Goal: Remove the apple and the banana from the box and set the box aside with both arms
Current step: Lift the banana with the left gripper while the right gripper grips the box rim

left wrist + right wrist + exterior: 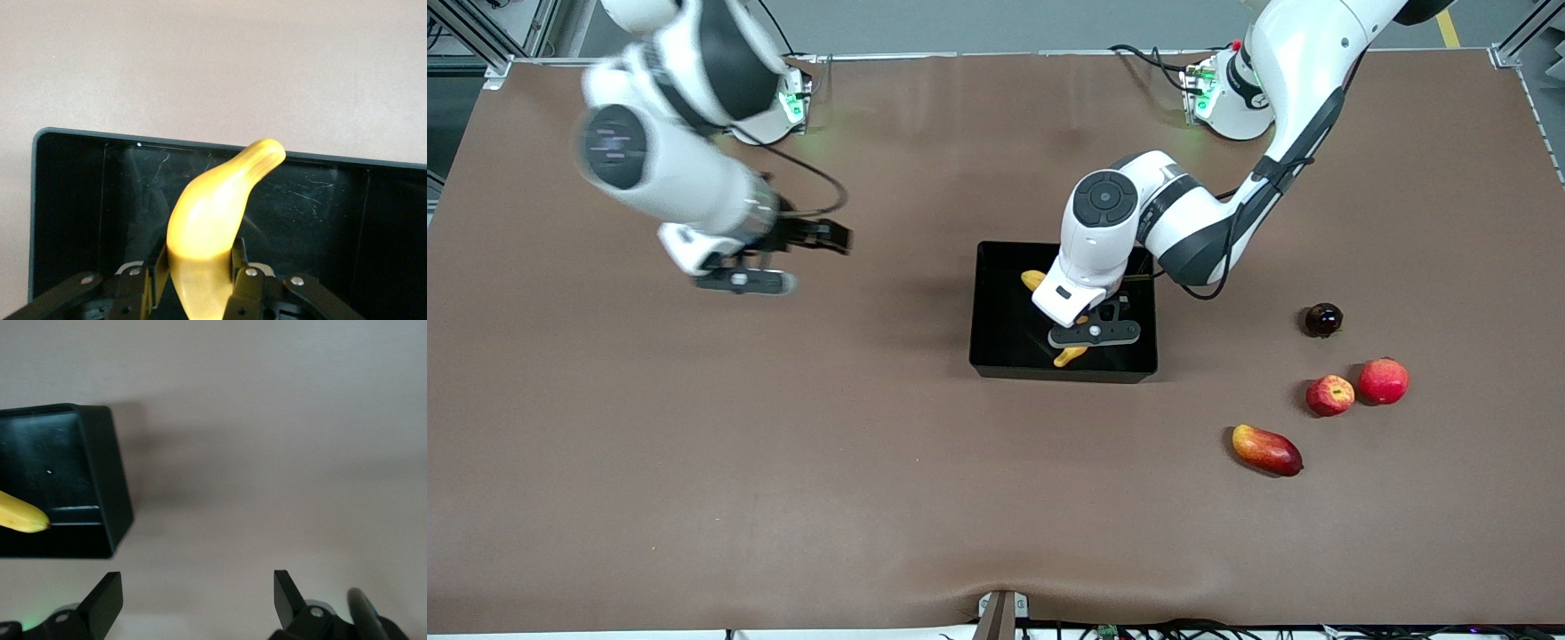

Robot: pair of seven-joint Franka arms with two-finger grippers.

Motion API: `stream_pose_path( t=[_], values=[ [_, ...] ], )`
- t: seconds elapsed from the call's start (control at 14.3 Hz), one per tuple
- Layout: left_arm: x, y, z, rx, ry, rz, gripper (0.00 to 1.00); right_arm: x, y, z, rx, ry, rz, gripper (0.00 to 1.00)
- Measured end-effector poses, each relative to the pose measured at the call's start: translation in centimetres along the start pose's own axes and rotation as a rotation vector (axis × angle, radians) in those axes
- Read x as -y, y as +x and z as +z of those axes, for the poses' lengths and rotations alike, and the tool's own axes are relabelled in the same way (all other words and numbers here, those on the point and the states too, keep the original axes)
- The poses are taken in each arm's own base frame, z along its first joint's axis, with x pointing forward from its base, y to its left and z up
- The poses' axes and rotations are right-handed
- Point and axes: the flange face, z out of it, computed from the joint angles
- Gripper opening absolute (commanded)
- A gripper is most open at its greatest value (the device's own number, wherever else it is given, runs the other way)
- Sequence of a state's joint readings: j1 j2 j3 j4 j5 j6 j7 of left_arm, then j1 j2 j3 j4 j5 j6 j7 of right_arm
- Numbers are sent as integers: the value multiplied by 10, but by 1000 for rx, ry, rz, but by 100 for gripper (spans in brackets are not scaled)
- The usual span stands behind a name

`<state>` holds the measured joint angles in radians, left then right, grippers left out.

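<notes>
The yellow banana (1034, 279) is inside the black tray (996, 307) in the middle of the table. My left gripper (1089, 327) is down in the tray, shut on the banana's middle. The left wrist view shows its fingers (245, 283) pressed on both sides of the banana (213, 220), over the tray floor (67, 200). My right gripper (769, 262) hangs open and empty over bare table toward the right arm's end. In its wrist view the gripper (197, 593) is beside the tray (110, 487), where a banana tip (23, 515) shows. The small streaked apple (1329, 396) lies toward the left arm's end.
A plain red round fruit (1383, 380) lies beside the apple. A red-and-yellow mango (1266, 450) lies nearer to the front camera. A small dark round fruit (1323, 320) lies farther from it. The brown mat covers the table.
</notes>
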<state>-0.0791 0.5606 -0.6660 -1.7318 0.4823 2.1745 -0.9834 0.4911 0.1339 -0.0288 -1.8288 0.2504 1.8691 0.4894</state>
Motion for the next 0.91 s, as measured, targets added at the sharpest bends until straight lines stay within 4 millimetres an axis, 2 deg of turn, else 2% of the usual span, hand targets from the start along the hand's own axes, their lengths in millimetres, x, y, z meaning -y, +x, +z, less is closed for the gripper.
stream_pose_path(
  t=[0.14, 0.35, 0.49, 0.7, 0.91],
  values=[
    [0, -1, 3, 5, 2, 2, 0, 35, 4, 42, -40, 7, -28, 100],
    [9, 8, -5, -7, -2, -17, 0, 54, 15, 91, -51, -3, -43, 100],
    [17, 14, -13, -11, -10, -33, 0, 53, 18, 100, -39, -14, -38, 100],
    [32, 22, -36, -7, -18, -31, 0, 52, 19, 97, -41, -13, -35, 100],
    [67, 40, -67, 3, -39, -19, 0, 61, 16, 103, -56, -7, -33, 100]
  ],
)
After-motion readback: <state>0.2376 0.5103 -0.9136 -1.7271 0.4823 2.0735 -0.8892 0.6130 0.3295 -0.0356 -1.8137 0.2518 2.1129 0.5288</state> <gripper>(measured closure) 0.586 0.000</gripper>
